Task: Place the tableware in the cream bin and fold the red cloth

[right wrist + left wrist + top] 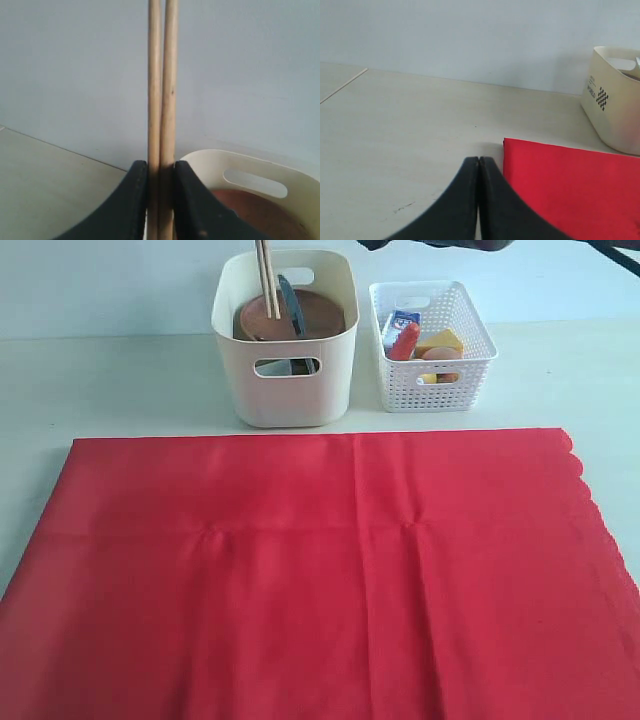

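The red cloth (320,570) lies spread flat across the near table, its scalloped edge on the right. Behind it stands the cream bin (285,340), holding the brown plate (305,315) and a grey-blue metal piece. The wooden chopsticks (266,280) stand upright in the bin and run out of the top of the exterior view. My right gripper (160,165) is shut on the chopsticks (161,75), above the cream bin (250,161) and the plate (250,205). My left gripper (478,160) is shut and empty, well above bare table beside a corner of the red cloth (560,180).
A white lattice basket (432,345) with a carton, cheese wedge and other food stands right of the cream bin. The cream bin (615,100) also shows beyond the cloth corner in the left wrist view. Dark arm parts (430,244) cross the exterior view's top edge.
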Controlling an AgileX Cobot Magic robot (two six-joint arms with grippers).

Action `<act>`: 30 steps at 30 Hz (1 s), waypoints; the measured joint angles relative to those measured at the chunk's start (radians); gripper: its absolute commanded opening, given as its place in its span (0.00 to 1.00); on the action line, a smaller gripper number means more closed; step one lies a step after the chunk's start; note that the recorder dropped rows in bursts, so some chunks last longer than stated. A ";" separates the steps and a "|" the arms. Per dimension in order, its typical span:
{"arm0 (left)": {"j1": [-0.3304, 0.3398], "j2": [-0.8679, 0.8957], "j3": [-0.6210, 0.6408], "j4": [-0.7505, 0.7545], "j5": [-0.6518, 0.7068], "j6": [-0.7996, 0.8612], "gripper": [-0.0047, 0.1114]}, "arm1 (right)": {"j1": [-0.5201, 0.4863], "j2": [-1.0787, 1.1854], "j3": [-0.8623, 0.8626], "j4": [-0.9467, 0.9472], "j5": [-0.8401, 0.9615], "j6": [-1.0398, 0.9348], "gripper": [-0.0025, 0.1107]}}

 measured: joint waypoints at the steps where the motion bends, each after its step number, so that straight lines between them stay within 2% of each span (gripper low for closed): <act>1: 0.000 0.000 0.000 0.000 0.000 0.000 0.06 | 0.000 0.000 0.000 0.000 -0.002 0.000 0.23; 5: 0.000 0.000 0.000 0.000 0.000 0.000 0.06 | 0.000 0.000 0.000 0.000 -0.004 0.000 0.33; 8: 0.000 0.000 0.000 0.000 0.000 0.000 0.06 | 0.000 0.000 0.000 0.000 -0.004 -0.002 0.36; 17: 0.000 0.000 0.000 0.000 0.000 0.000 0.06 | 0.000 -0.006 0.000 0.008 0.046 0.000 0.35; 30: 0.000 0.000 0.000 0.000 0.000 0.000 0.06 | 0.000 -0.126 0.000 0.049 0.444 0.000 0.35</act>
